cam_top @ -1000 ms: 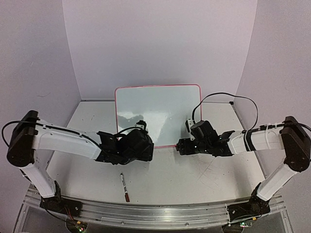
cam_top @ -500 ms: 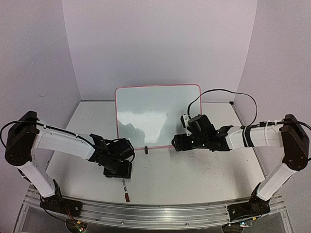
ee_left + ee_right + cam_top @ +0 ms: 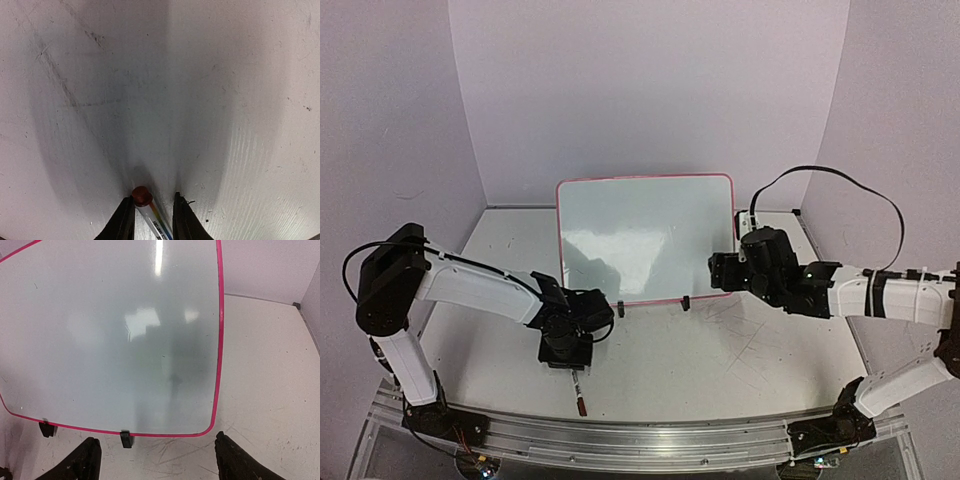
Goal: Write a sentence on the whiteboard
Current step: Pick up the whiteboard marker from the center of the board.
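Observation:
The whiteboard (image 3: 645,240) stands tilted at the back, white with a pink rim. Its face (image 3: 115,330) is blank; the sentence is not in view. A marker (image 3: 578,388) with a red cap lies on the table near the front. My left gripper (image 3: 565,352) points down over its upper end. In the left wrist view the left gripper (image 3: 152,212) straddles the marker (image 3: 150,212): the barrel slants down from the left finger (image 3: 125,220) toward the right one. My right gripper (image 3: 718,272) hovers wide open by the board's lower right corner, and the right gripper (image 3: 156,440) holds nothing.
Two black clip feet (image 3: 126,438) (image 3: 46,428) hold the board's lower edge. Pale flat walls close the back and sides. The table (image 3: 720,370) is scuffed white, with a metal rail (image 3: 640,440) along its near edge.
The left gripper came down over the marker and its jaws narrowed around the barrel. The right arm drew back to the right, away from the board's lower edge.

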Robot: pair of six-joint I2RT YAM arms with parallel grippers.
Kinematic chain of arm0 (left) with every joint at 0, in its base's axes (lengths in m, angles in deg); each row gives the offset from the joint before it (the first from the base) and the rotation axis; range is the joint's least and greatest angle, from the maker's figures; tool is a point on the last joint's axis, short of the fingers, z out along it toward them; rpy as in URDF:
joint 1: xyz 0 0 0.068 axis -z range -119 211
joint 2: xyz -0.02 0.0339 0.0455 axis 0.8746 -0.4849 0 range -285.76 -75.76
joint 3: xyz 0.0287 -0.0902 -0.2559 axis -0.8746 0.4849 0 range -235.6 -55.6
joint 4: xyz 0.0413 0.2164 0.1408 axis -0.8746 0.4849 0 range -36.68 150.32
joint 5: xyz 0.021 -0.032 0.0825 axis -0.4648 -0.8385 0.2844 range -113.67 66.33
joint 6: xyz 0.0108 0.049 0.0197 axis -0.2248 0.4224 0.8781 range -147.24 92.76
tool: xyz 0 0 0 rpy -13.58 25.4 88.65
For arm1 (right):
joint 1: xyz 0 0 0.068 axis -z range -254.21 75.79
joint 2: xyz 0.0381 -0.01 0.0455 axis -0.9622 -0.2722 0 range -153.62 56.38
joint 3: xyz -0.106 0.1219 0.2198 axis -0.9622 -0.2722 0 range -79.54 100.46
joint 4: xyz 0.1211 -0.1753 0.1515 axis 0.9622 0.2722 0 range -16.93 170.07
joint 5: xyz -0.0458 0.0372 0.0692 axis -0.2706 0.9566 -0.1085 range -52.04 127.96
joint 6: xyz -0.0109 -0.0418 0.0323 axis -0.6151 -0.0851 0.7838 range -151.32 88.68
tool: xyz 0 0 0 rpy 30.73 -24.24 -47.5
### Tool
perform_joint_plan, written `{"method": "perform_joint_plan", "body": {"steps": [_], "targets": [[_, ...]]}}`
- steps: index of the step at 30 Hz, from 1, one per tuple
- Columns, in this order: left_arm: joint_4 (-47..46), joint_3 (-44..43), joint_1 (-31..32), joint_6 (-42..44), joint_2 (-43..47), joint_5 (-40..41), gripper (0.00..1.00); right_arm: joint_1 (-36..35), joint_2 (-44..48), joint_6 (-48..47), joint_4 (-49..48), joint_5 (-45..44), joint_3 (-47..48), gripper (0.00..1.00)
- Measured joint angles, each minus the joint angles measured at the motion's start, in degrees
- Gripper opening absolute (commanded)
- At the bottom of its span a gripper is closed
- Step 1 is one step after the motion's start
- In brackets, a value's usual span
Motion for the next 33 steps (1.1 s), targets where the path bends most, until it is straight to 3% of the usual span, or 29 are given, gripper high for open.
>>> {"method": "perform_joint_plan", "body": {"steps": [1,5,15,17,20,22,29,33], "targets": [[0.1,-0.1,0.3,0.1,0.0,0.3,0.19,0.0,-0.2,-0.2,0.0,-0.4,-0.1,0.97],[0.2,-1.2,1.6,1.0,0.0,1.9,0.04,0.0,-1.4,-0.3,-0.1,-0.9,-0.2,0.98],[-2.2,-5.0,2.2,10.0,0.3,10.8,0.00,0.0,-1.4,-2.6,0.2,7.5,-0.2,0.98],[-4.8,-5.5,2.2,14.2,1.2,12.2,0.05,-0.1,-1.4,-2.6,0.3,10.0,-0.2,0.98],[-6.6,-8.1,1.6,18.7,2.7,13.3,0.33,-0.1,-1.6,-2.0,3.0,13.5,1.3,0.98],[-6.5,-10.5,0.6,18.3,2.9,12.4,0.40,-0.1,-2.3,-1.1,5.2,15.4,3.7,0.98],[-2.8,-8.3,-1.6,9.3,5.5,0.9,0.48,-0.1,-5.4,1.7,7.7,19.6,9.1,0.98],[2.8,-9.2,-1.2,4.7,4.0,-4.1,0.44,-0.1,-7.0,2.9,8.9,19.1,9.1,0.98]]}}
